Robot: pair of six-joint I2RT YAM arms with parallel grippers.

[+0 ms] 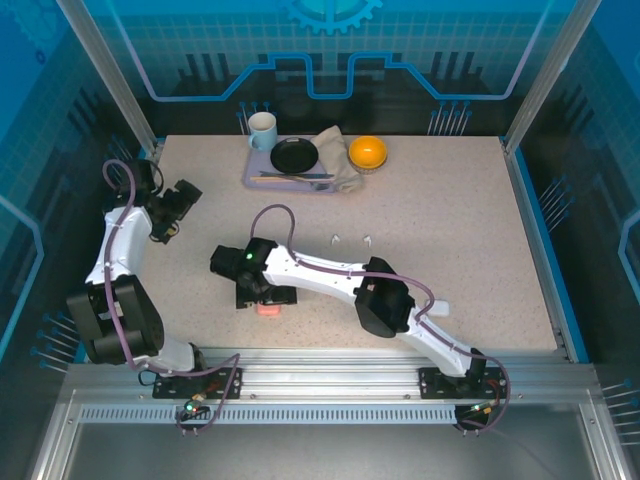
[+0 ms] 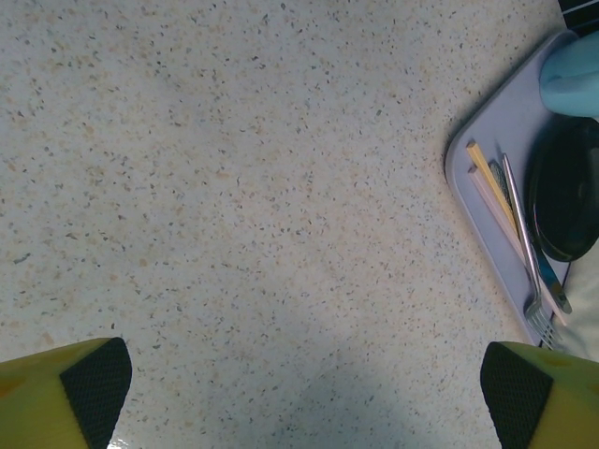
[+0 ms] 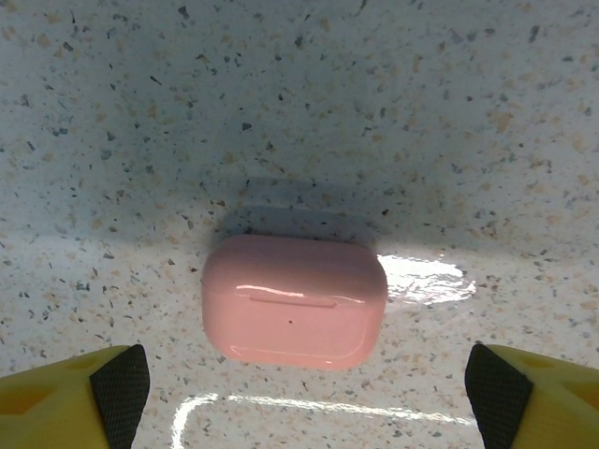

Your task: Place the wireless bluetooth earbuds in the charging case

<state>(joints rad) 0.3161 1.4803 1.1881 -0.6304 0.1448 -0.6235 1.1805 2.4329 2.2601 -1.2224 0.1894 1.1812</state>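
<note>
While we looked across the top view from its left side, the left gripper point(image 1: 186, 200) hung over the speckled beige table point(image 1: 450, 220) at the left edge, holding nothing. From its wrist camera, we saw the left gripper point(image 2: 304, 398) with its yellow, black-padded fingertips point(image 2: 94, 383) set wide apart over bare tabletop. At the right edge of that frame sat a lavender plastic tray point(image 2: 505, 122) carrying a pale blue mug point(image 2: 573, 75), a black round plate point(image 2: 566, 196), a metal fork point(image 2: 524, 248) and wooden chopsticks point(image 2: 491, 192).

Near the lower centre of the top view, the right gripper point(image 1: 266, 296) reached down just above a pink rounded glossy charging case point(image 1: 268, 309). Its wrist camera showed the case point(image 3: 295, 301) lying flat on the table, apparently closed, with the right gripper point(image 3: 304, 393) spread wide and its pads point(image 3: 122, 388) well clear of the case.

Further right in the top view, two white stemmed earbuds point(image 1: 352, 240) lay on the table just beside each other, apart from the case. We could not make out any pink earbuds.
</note>
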